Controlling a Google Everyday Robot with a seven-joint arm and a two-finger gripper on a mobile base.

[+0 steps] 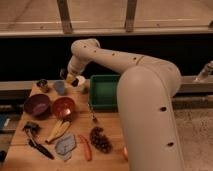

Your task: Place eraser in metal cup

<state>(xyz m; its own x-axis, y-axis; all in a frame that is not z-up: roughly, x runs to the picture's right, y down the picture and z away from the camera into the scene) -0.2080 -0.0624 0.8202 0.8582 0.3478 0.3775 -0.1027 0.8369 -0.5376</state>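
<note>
The arm spans the frame's centre over the tabletop, its closed gripper left of centre apparently carrying the eraser, so transport appears underway, and next it must shift left above the metal cup.
</note>
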